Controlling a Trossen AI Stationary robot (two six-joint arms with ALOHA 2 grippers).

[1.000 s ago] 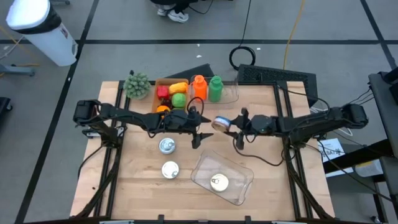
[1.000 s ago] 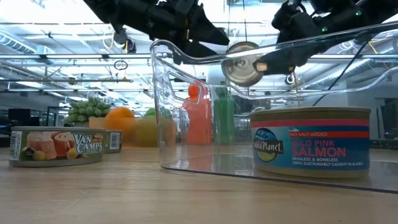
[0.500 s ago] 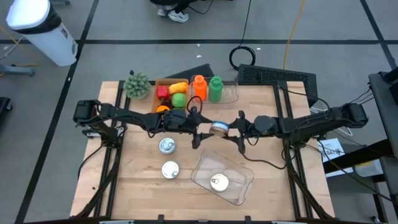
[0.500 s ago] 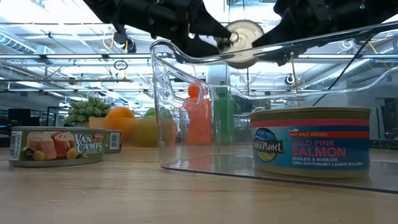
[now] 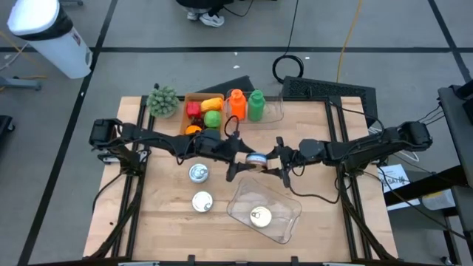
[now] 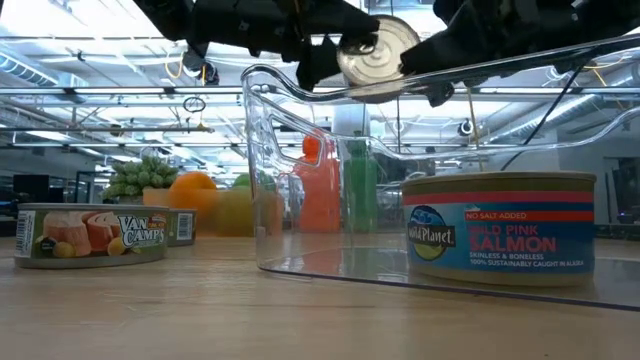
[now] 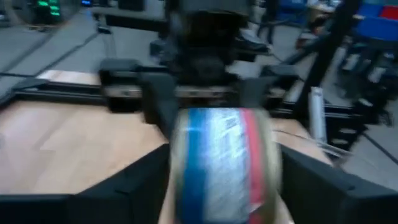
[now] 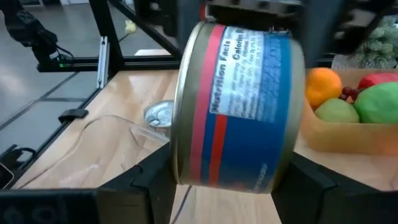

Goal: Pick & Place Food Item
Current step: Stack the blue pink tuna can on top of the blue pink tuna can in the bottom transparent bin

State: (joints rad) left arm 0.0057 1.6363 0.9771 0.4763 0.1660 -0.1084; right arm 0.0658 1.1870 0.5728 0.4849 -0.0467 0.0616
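A tin can with a blue, white and red label (image 5: 256,159) hangs in the air between my two grippers, above the far rim of a clear plastic tub (image 5: 284,222). My right gripper (image 5: 272,159) reaches in from the table's right and is shut on the can. My left gripper (image 5: 238,160) comes from the left and is open, with one finger (image 7: 124,190) on either side of the can (image 7: 224,155). I cannot tell whether they touch it. In the low view the can's shiny lid (image 6: 372,55) faces the camera, above the tub. My right gripper pinches the can between its two fingers (image 8: 146,180), one on each flat end, beside the rim (image 8: 180,124). The fingers reach level from the table's right. The can lies on its side, lifted clear above the tub.
The tub holds a salmon can (image 6: 500,228). Two more cans (image 5: 198,173) (image 5: 202,201) stand on the wood left of it. A fruit tray (image 5: 194,97), an orange bottle (image 5: 236,103), a green bottle (image 5: 256,103) and a green plant (image 5: 162,100) line the far edge.
My right gripper has carried the can toward the table's left and slightly nearer, up to my left gripper. The can now sits between the left gripper's open fingers. The left arm has barely moved.
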